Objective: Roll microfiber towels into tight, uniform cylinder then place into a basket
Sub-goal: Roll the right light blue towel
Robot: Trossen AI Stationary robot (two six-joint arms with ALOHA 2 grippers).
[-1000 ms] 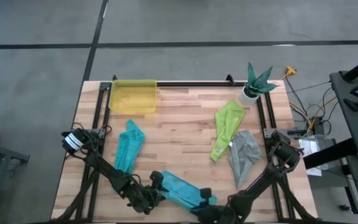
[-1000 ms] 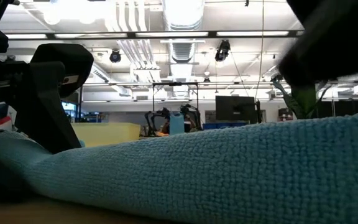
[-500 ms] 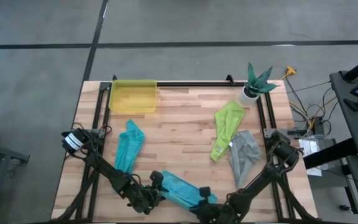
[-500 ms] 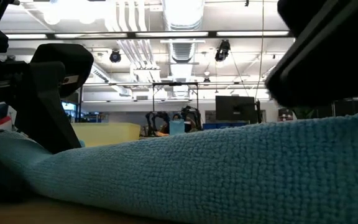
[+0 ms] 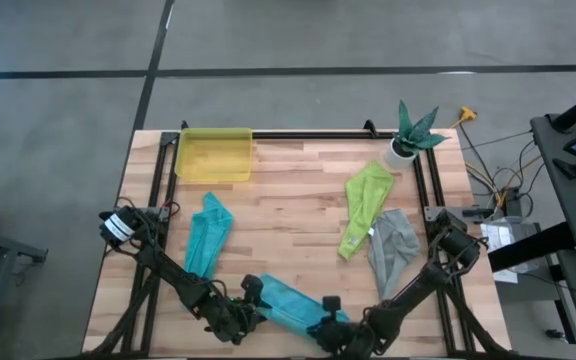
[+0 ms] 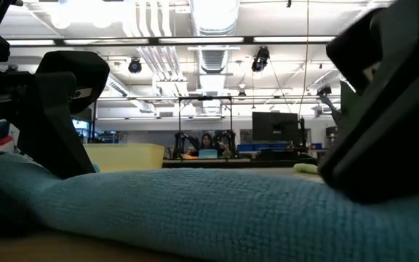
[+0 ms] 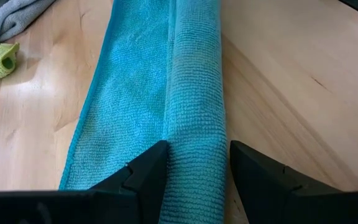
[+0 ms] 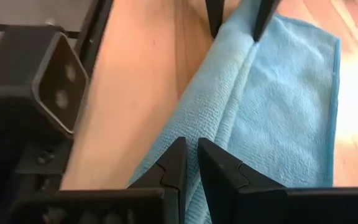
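Microfiber towels are seen spread over a wooden table (image 5: 288,190), with the light blue towel (image 5: 290,303) partly rolled along the near edge. Its rolled fold is straddled at the left end by the left hand (image 7: 194,163), whose fingers are set apart on either side of the roll and touch it. At the roll's right end, the right hand (image 8: 192,158) is pinched almost closed, with a thin edge of the blue cloth caught between its fingers. A flat flap of the towel is left unrolled beside the fold.

The teal towel (image 5: 208,233) is crumpled at the left of the table. The lime green towel (image 5: 363,207) and the grey towel (image 5: 392,247) are lying together at the right, touching. The yellow basket (image 5: 213,155) is placed at the far left corner, well apart from the roll. A potted plant (image 5: 411,133) is seen at the far right corner.
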